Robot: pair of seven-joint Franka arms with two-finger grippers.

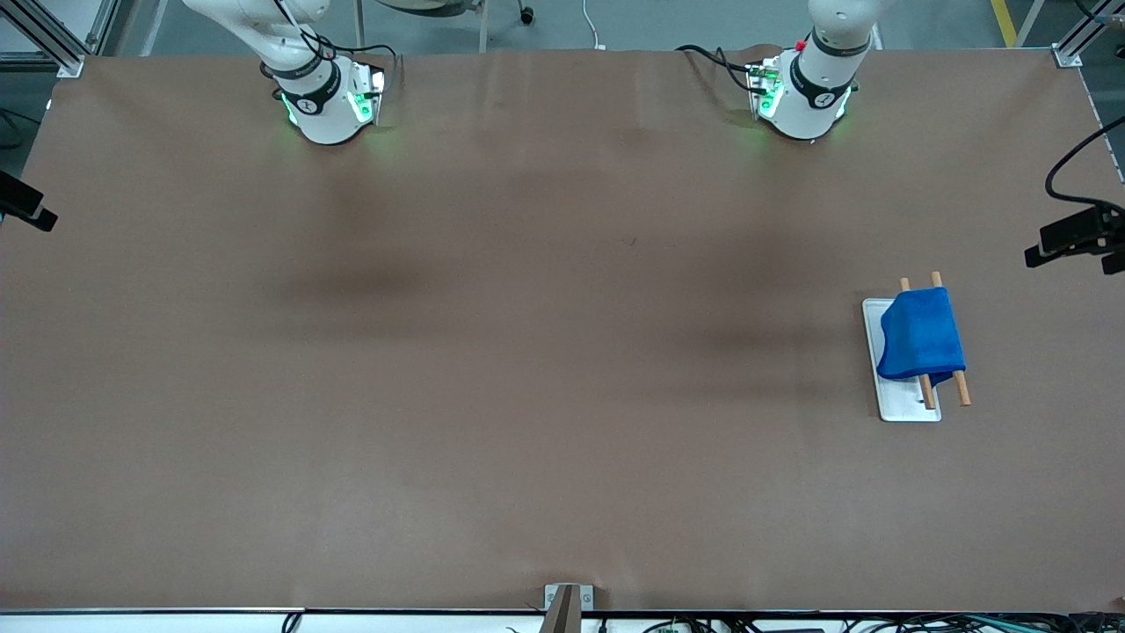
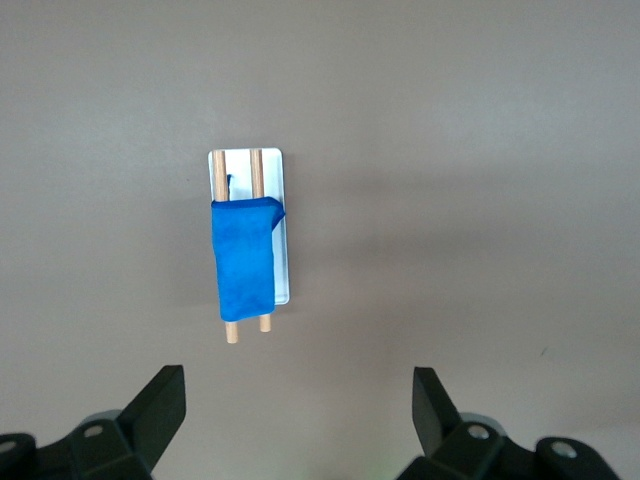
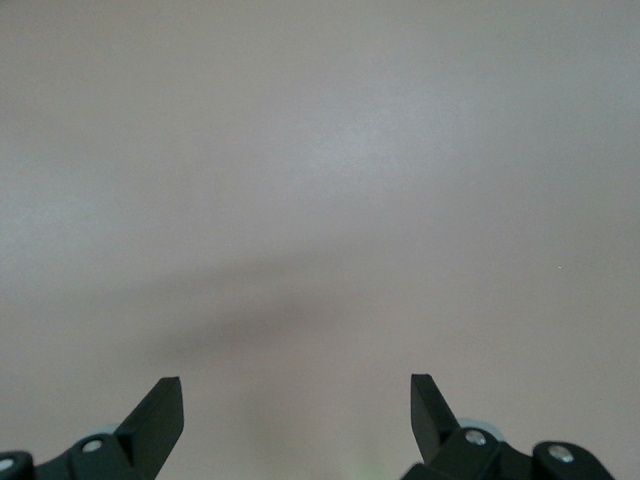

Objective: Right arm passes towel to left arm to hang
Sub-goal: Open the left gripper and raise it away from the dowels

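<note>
The bright blue towel (image 1: 920, 336) hangs draped over two wooden rods (image 1: 961, 387) of a small rack with a white base plate (image 1: 905, 406), toward the left arm's end of the table. It also shows in the left wrist view (image 2: 243, 258). My left gripper (image 2: 297, 400) is open and empty, high over the table, with the rack in its view. My right gripper (image 3: 297, 405) is open and empty, high over bare table. In the front view the two arms' bases show: the right arm's (image 1: 325, 101) and the left arm's (image 1: 804, 92) with its red knob.
The brown table top (image 1: 527, 352) stretches wide around the rack. My black grippers hang over both table ends (image 1: 1077, 233) (image 1: 26, 207). A small post (image 1: 564, 607) stands at the edge nearest the front camera.
</note>
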